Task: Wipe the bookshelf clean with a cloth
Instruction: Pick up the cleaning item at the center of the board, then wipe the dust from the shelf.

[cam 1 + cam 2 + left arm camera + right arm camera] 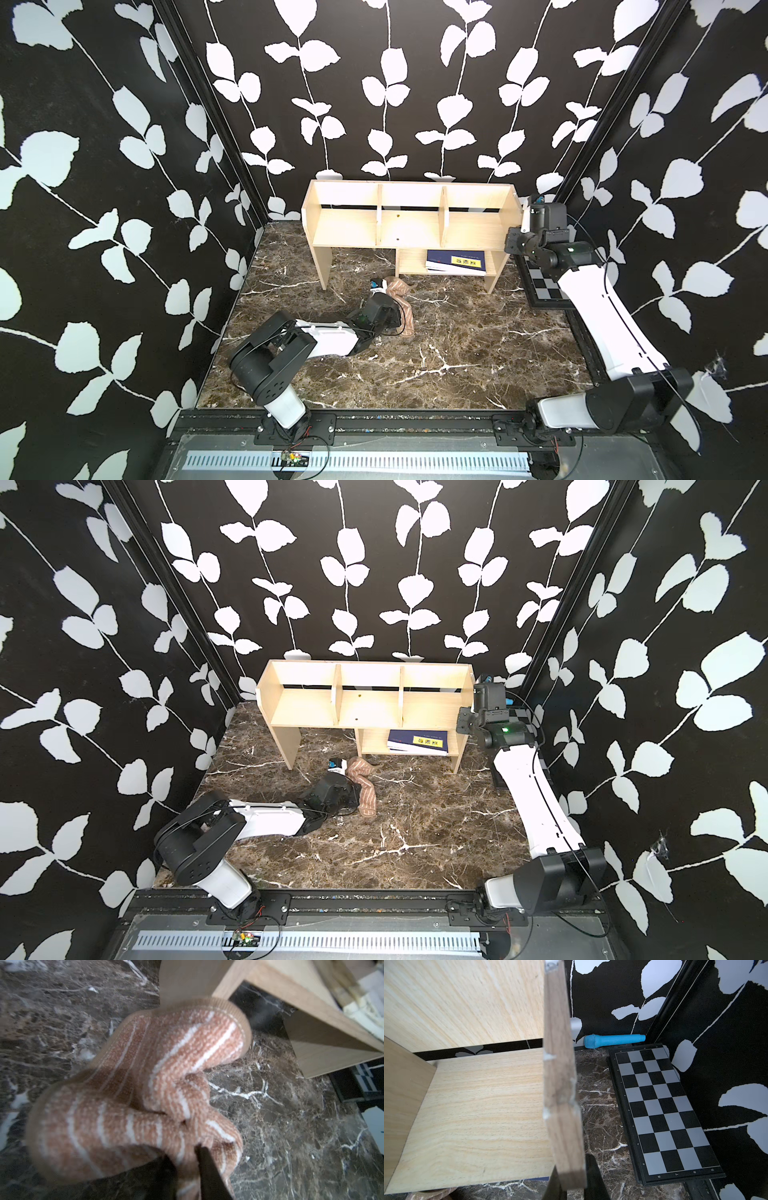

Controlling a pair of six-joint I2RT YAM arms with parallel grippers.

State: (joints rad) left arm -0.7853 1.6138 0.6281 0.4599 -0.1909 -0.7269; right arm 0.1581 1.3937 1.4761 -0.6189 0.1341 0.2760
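Cloth (pixel 158 1076), which we judge soft, light and limp, trails on the bench (pixel 457 353) in front of the bookshelf (pixel 409 224), pinched at a bunched fold by the closed left end effector (pixel 187 1163), while the right end effector (pixel 572 1180) clamps the bookshelf's stiff end panel.

Right tool (pixel 571 1182) grips the bookshelf (pixel 483 1109) panel beside a chessboard (pixel 660 1109).

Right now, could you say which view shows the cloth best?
The left wrist view: the cloth fills it, stripes clear, pinched in the left gripper. Both top views show the cloth small, partly behind that arm. The right wrist view catches a sliver by the bookshelf.
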